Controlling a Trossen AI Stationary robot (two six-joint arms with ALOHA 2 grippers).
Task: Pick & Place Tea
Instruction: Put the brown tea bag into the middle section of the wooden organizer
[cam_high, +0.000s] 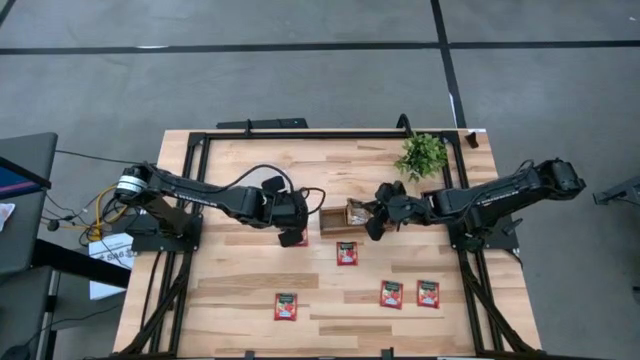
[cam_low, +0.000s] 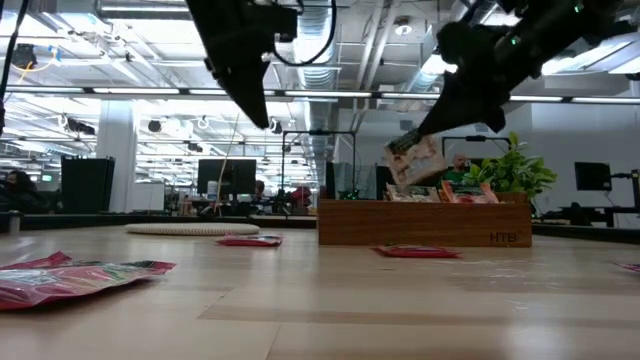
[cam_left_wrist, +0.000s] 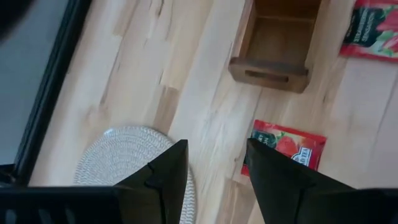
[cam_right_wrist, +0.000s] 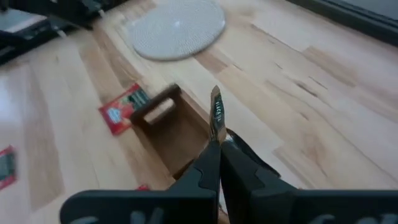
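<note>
My right gripper (cam_low: 442, 122) (cam_right_wrist: 217, 140) (cam_high: 373, 222) is shut on a pale grey-green tea sachet (cam_low: 414, 160) and holds it over the brown wooden tray (cam_low: 424, 222) (cam_high: 338, 220). Sachets stand in the tray (cam_low: 462, 192). My left gripper (cam_left_wrist: 214, 152) (cam_high: 292, 230) is open and hovers above a red sachet (cam_left_wrist: 287, 145) that lies flat beside the round grey-white disc (cam_left_wrist: 130, 163). More red sachets lie flat on the table (cam_high: 347, 253) (cam_high: 286, 306) (cam_high: 391, 293) (cam_high: 428, 292). My right gripper pinches the pale sachet by its upper edge (cam_low: 432, 138) between both fingers, slanting down from the table's right. The sachet is lifted clear and hangs tilted below the fingertips, above the tray. In the right wrist view it sticks out edge-on (cam_right_wrist: 216, 112) past the fingertips.
A potted green plant (cam_high: 422, 153) (cam_low: 514, 170) stands beyond the tray near the far edge. A black frame (cam_high: 300, 134) borders the table. Open wood lies between the loose sachets at the near side (cam_high: 340, 320). One tray compartment (cam_left_wrist: 280, 37) shows bare in the left wrist view.
</note>
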